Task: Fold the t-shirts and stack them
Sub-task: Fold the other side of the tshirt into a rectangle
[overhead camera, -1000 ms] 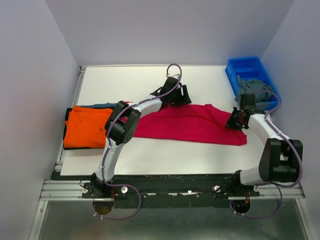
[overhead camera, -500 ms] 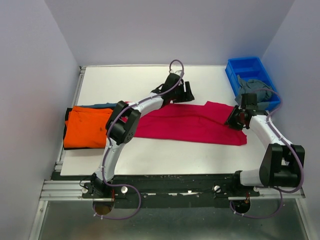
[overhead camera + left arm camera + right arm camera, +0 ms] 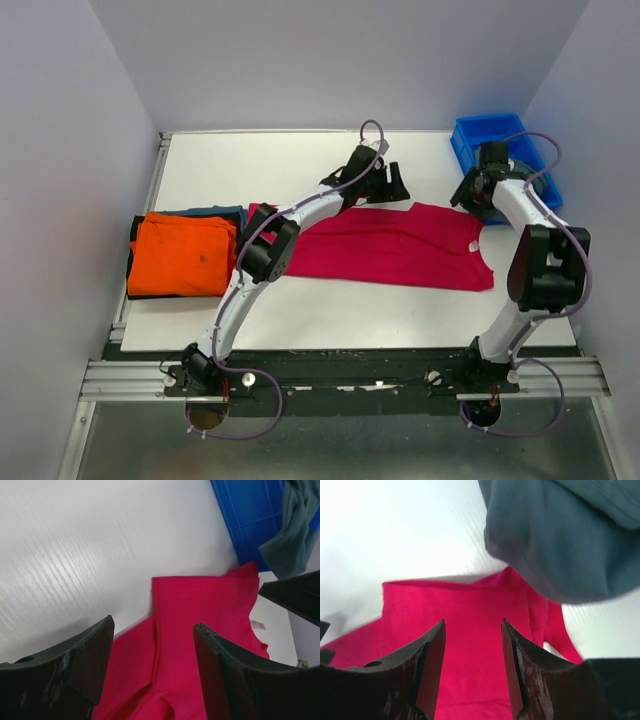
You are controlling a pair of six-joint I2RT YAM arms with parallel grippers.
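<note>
Our left tool [image 3: 396,188] and right tool [image 3: 465,195] are open and hold nothing, above the crimson-pink t-shirt [image 3: 400,245] lying flat toward the bench's right edge. Next, we think, they pinch its far side and fold.

The top camera looks down from above and behind the arms (bases at the bottom of its view), taking in the whole table [image 3: 250,160]. Each wrist camera looks out low and close past its own fingers [image 3: 65,675]. All three share the pink tee [image 3: 400,245]; both wrist views also catch the grey tee [image 3: 560,540].
</note>
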